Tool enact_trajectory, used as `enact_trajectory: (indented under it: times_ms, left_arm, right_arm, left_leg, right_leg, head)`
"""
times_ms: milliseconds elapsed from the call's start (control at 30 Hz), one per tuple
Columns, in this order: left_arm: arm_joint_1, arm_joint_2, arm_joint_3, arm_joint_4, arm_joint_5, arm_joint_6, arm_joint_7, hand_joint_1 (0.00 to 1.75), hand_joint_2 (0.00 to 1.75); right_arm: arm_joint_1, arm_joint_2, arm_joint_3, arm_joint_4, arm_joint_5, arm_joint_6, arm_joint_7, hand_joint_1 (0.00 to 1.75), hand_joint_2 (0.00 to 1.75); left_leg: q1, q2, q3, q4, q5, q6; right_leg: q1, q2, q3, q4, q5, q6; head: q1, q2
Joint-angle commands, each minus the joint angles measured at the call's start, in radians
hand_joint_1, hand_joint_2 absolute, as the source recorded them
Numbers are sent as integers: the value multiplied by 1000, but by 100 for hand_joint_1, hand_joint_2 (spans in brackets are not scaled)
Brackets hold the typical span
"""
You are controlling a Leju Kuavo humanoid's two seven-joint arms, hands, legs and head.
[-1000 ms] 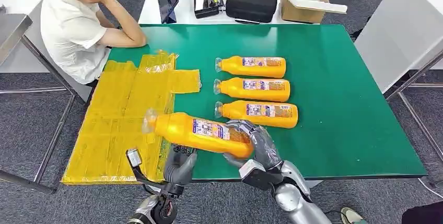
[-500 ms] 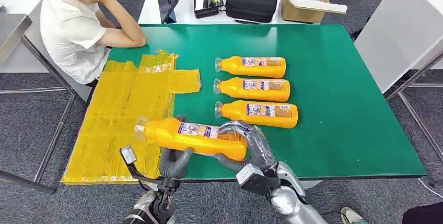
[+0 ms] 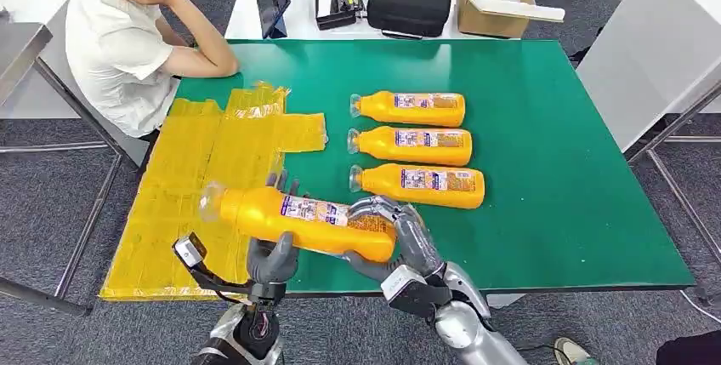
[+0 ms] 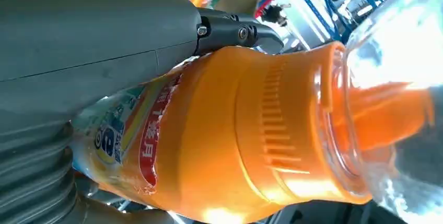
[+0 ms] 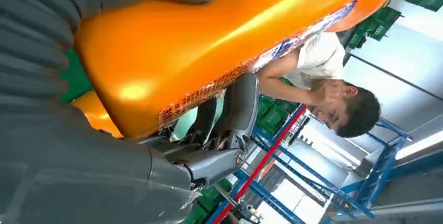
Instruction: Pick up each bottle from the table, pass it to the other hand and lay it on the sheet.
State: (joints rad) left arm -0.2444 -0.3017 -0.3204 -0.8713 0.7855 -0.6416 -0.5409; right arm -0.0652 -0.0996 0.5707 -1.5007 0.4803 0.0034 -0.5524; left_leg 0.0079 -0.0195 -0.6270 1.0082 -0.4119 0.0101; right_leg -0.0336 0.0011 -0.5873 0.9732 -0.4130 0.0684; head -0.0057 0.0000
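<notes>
Gripping the bottle (image 3: 306,222): right hand (image 3: 398,242), left hand (image 3: 274,256).

Your head camera looks down across the green table (image 3: 553,169). Both wrist cameras sit very close behind their hands, sharing the orange bottle (image 3: 298,220).

orange bottle (image 3: 302,219), yellow sheet (image 3: 189,186), green table (image 3: 553,161)

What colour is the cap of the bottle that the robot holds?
The cap is clear, see-through plastic over an orange spout; the held bottle is orange. It shows best in the left wrist view.
</notes>
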Motion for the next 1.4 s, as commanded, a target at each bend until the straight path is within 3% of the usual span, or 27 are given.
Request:
enact_trajectory:
  times_ms: [33, 133, 167, 200, 467, 533, 567, 600, 633, 1200, 1300, 1400]
  left_arm:
    - [-11, 0, 18, -18, 113, -73, 75, 0, 175]
    - [-8, 10, -21, -58, 187, -146, 135, 0, 175]
    - [-6, 9, -22, -67, 187, -137, 133, 148, 175]
    - [-3, 9, -37, -82, 232, -112, 175, 175, 175]
    - [-17, 14, -76, -74, 192, -67, 150, 175, 175]
    - [-17, 16, -88, -76, 158, -52, 137, 175, 175]
    - [-17, 16, -92, -77, 143, -38, 132, 175, 175]
    - [-16, 17, -97, -77, 123, -11, 125, 175, 175]
    - [-18, 22, -107, -79, 90, 20, 116, 175, 175]
    - [-8, 29, -162, -111, -76, 189, 77, 175, 175]
    - [-6, 37, -171, -135, -185, 370, 43, 175, 175]
    - [-1, 39, -153, -188, -227, 456, 38, 175, 175]
  right_arm:
    - [-17, -8, 10, 89, 7, 14, 12, 161, 175]
    - [-21, -5, -6, 124, 24, 10, 12, 164, 175]
    - [-22, -3, -10, 132, 22, 10, 11, 159, 175]
    - [-22, -2, -15, 145, 35, 7, 8, 157, 175]
    - [-13, 9, -26, 147, 44, -2, 0, 138, 175]
    - [-9, 7, -29, 137, 45, -5, -2, 124, 175]
    - [-7, 6, -31, 134, 45, -7, -2, 58, 175]
    - [-1, 7, -38, 127, 48, -16, -4, 9, 175]
    - [5, 10, -48, 124, 50, -33, -3, 0, 175]
    - [23, 32, -83, 112, 10, -50, -15, 0, 175]
    - [42, 35, -96, 106, -8, -60, -11, 0, 175]
    - [58, 35, -101, 96, -16, -73, -10, 0, 175]
  left_leg:
    - [1, 2, 4, 0, -2, 0]
    - [1, 2, 3, 0, -1, 0]
    - [1, 1, 2, 0, -1, 0]
    - [2, 2, 4, 0, -2, 0]
    - [1, 1, 3, 0, -1, 0]
    - [1, 1, 3, 0, -1, 0]
    - [1, 0, 2, 0, -1, 0]
    - [1, 1, 4, 0, -2, 0]
    - [1, 1, 3, 0, -1, 0]
    - [1, 3, 5, 0, -3, 0]
    - [2, 3, 6, 0, -3, 0]
    - [1, 2, 6, 0, -3, 0]
  right_leg:
    - [2, 0, 4, -1, -1, -3]
    - [2, 0, 4, -1, -1, -3]
    - [1, 0, 2, -1, 0, -3]
    - [2, 0, 5, -1, -1, -4]
    - [1, -1, 3, -1, -1, -3]
    - [2, -1, 4, -1, -1, -3]
    - [1, -1, 3, -1, -1, -3]
    - [2, -1, 5, -1, -2, -4]
    - [2, -1, 3, -1, -1, -3]
    - [2, 1, 5, -1, -2, -5]
    - [3, 1, 6, -1, -2, -5]
    - [2, 0, 6, -1, -2, -5]
  head:
    - [0, 0]
    - [0, 0]
    - [0, 0]
    - [0, 0]
    - [0, 0]
    - [0, 0]
    - [0, 0]
    - [0, 0]
    - [0, 0]
    - [0, 0]
    - [0, 0]
    - [0, 0]
